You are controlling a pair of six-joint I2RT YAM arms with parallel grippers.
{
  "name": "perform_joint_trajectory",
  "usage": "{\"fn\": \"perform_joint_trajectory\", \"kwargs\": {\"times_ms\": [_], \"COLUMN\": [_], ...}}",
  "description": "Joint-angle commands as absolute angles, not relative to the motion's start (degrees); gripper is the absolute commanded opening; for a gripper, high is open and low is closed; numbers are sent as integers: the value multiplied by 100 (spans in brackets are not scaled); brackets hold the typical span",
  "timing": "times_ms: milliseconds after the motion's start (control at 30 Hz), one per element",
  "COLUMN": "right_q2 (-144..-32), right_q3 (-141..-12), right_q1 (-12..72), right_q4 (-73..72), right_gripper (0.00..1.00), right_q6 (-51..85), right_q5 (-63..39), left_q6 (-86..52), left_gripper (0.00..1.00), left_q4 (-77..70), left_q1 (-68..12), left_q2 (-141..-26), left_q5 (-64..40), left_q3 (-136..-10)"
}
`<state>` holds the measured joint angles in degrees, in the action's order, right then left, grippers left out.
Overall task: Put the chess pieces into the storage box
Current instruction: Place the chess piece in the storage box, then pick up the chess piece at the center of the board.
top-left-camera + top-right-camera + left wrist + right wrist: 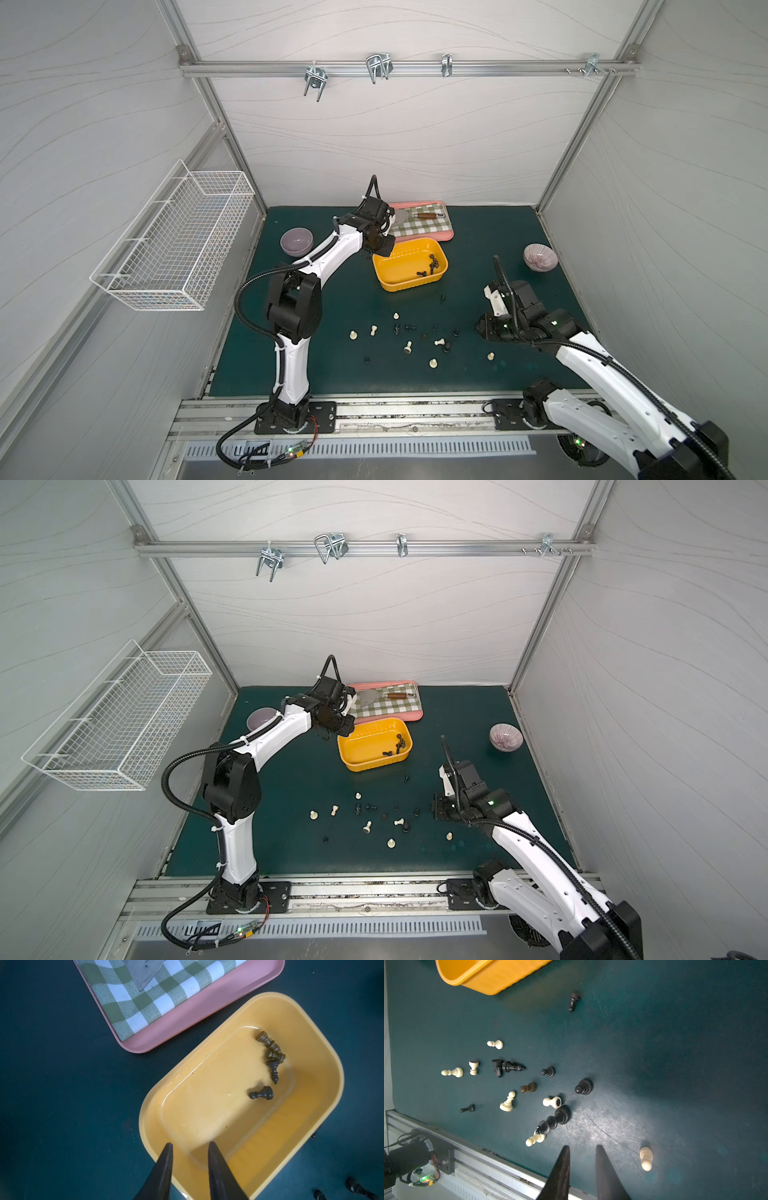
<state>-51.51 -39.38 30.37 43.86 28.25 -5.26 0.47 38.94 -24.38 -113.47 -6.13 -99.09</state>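
The left hand [190, 1144] is hovering over a corner of the box [307, 1047], its fingers slightly spread and pinching nothing. A few dark pieces [272, 1055] are lying inside, toward the opposite end. The right hand [582, 1146] is hanging over the counter [654, 1043], likewise slightly spread and empty, near the black and white pieces [508, 1102] lying scattered there.

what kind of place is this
Probably a robot lab test cell: white panels in an aluminium frame, left arm and right arm bolted to a rail, chess pieces on a green mat.
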Motion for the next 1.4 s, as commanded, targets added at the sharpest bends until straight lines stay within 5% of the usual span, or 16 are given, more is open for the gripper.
{"fn": "perform_joint_trajectory", "kwargs": {"times_ms": [0,1367], "right_q2": [-5396,-6420], "right_q3": [-4044,-3312], "right_q1": [3094,3465], "right_q4": [4783,4863], "right_gripper": [27,34], "right_q6": [3015,4492], "right_q5": [-43,907], "left_q6": [-125,-914], "left_gripper": [31,32], "left_q4": [3557,2162], "left_q1": [-2424,-2668], "left_q2": [-11000,-9784], "left_q5": [-857,-1545], "left_q3": [-9675,-7550]}}
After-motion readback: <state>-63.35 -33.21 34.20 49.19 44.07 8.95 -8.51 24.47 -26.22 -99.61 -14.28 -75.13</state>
